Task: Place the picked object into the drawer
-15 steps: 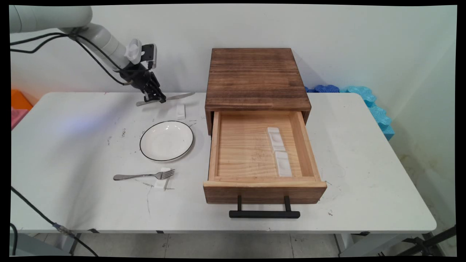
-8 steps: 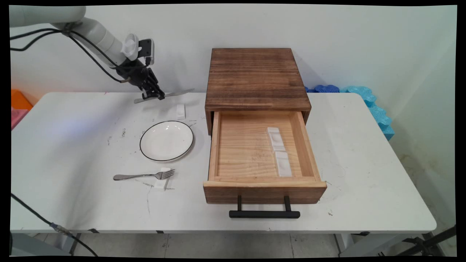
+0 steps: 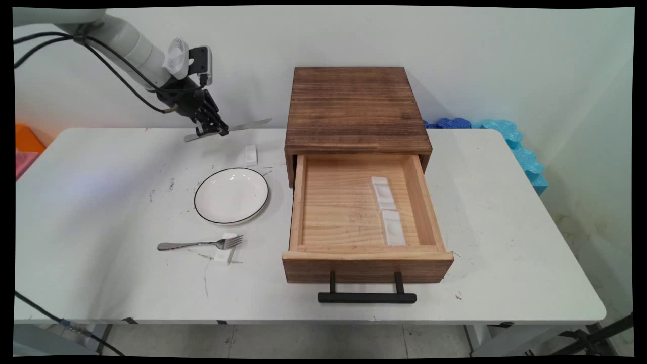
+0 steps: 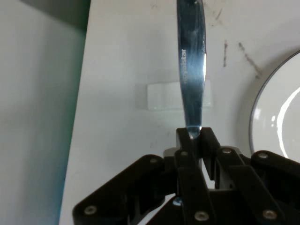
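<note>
Raised since a second ago: pincer [image 3: 211, 130] and its knife [image 3: 228, 130], now clear of the counter [image 3: 101, 202] and slightly higher, up and left of the former spot; all else unmoved.

Landmark: wooden drawer box [image 3: 356, 108], dark-stained top, at counter's far middle.

- Pincer: black, two-fingered, left of the box at the counter's far edge; fingers pressed together on the knife near mid-length.
- Knife: plain metal table knife, held roughly level above the counter, blade tip toward the box, handle away from it. Writing stamped along the blade in hand view [image 4: 191, 70], not legible.
- Small white rest [image 3: 250, 154]: flat on counter, left of the box, just under the knife's blade end; seen behind the blade in hand view [image 4: 161, 96].
- Plate [image 3: 231, 195]: white, thin black rim, left of the box's drawer, nearer than the white rest.
- Fork [image 3: 199, 244]: metal, left of the drawer's front corner, tines propped on a second white rest [image 3: 226, 250].
- Drawer [image 3: 366, 263]: pale wood, pulled fully out toward the near edge, black bar handle [image 3: 367, 297]; inside, two white rests [image 3: 388, 210] end to end, right of centre.
- Blue foam pieces [image 3: 510, 141]: behind and right of the box, against the wall.
</note>
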Robot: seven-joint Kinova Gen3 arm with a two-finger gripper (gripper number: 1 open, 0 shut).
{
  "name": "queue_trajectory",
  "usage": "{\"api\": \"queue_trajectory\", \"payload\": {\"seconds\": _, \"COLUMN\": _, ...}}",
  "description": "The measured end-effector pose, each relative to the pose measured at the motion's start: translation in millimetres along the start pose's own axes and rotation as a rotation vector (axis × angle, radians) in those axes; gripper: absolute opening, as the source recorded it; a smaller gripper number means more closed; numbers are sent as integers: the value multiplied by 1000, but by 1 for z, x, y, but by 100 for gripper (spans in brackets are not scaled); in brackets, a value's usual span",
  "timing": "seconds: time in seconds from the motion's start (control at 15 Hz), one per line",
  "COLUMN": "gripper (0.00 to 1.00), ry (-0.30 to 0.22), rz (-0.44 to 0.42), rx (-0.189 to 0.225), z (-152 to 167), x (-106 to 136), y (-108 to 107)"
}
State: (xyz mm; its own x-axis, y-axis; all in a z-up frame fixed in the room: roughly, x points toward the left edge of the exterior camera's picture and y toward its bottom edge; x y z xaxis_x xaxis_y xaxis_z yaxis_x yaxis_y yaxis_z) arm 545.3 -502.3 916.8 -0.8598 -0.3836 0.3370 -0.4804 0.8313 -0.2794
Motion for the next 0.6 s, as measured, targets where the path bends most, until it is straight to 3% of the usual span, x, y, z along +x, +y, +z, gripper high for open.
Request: {"api": "queue_trajectory", "payload": {"seconds": 0.6, "gripper": 0, "ry": 33, "rz": 34, "rx": -15, "z": -28, "x": 35, "y": 50}}
